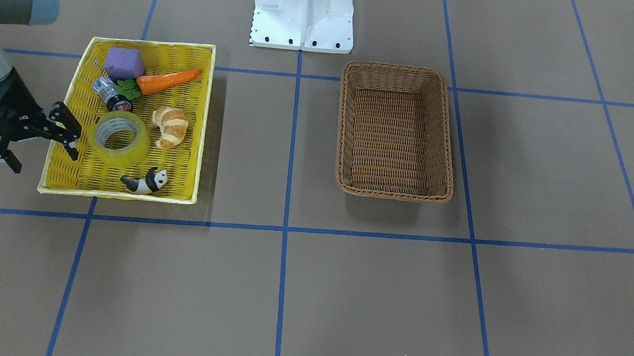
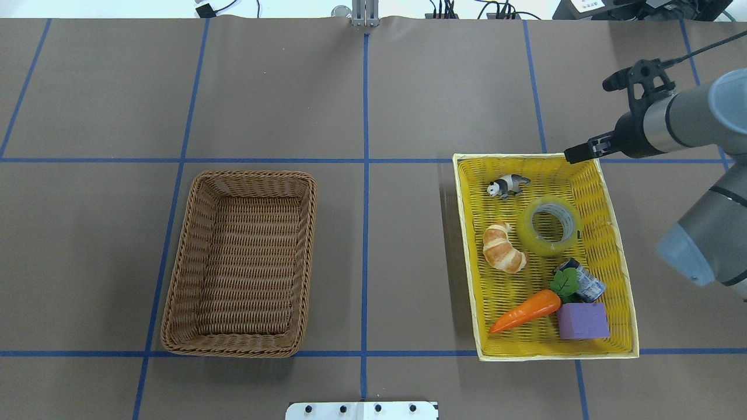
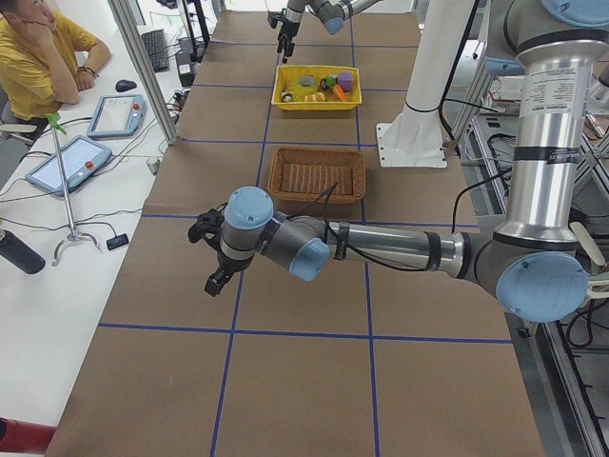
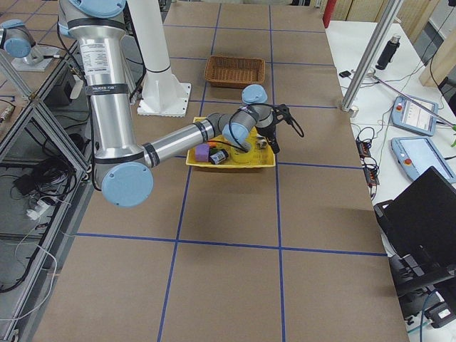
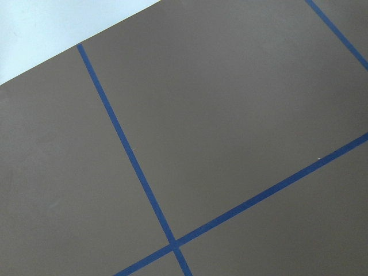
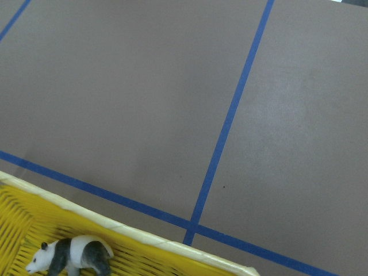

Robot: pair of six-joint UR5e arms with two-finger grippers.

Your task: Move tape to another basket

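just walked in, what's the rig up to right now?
The right gripper, open, hovers at the edge of the yellow basket, near the tape but not touching it. The tape lies flat there among a croissant, carrot, panda, purple block and small can. The brown basket holds nothing. The left arm is over bare table, away from both baskets. No pickup yet.

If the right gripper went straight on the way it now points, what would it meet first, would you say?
Most likely the rim of the yellow basket near the panda, not the tape. The right gripper hangs open above that corner, though depth is unclear.
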